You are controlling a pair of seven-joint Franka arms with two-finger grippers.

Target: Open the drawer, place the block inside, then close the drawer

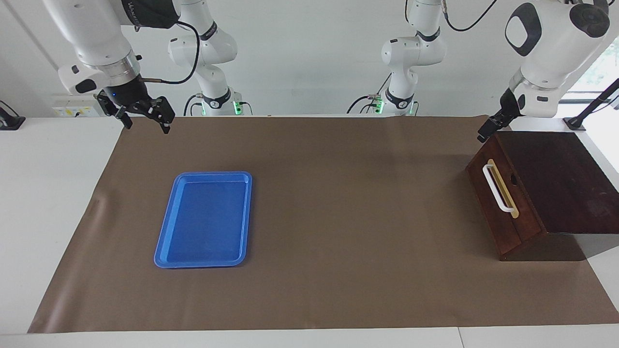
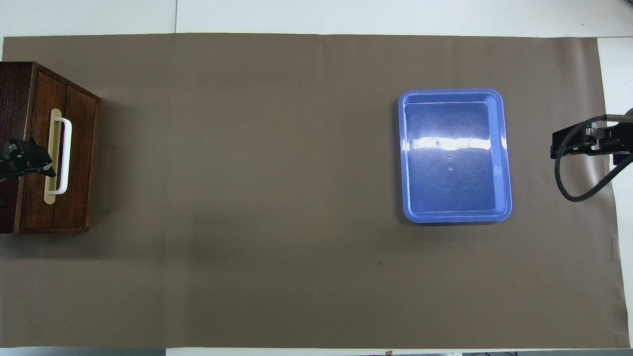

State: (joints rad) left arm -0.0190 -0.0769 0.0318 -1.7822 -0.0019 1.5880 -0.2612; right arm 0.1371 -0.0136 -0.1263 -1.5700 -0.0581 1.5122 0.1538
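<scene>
Drawer [image 1: 503,198]: shut flush in its dark wooden cabinet [image 1: 556,179] at the left arm's end of the bench [image 1: 338,290]; the white handle [image 1: 497,188] is free, nothing touching it.

Block: not visible in either view. The blue tray [image 1: 204,218], toward the right arm's end, holds nothing, and no yellow cube lies on the brown mat. Judgement: the block is most likely shut inside the drawer; this cannot be confirmed from outside.

Left claw [image 1: 488,128]: raised above the cabinet's upper edge nearest the robots, clear of the handle, released and empty.

Right claw [image 1: 145,116]: waiting in the air over the mat's corner at its own end, fingers spread, grasping nothing.

Recommendation for the step in hand: bring the left arm out to the drawer's handle, and let no finger nudge the cabinet.
</scene>
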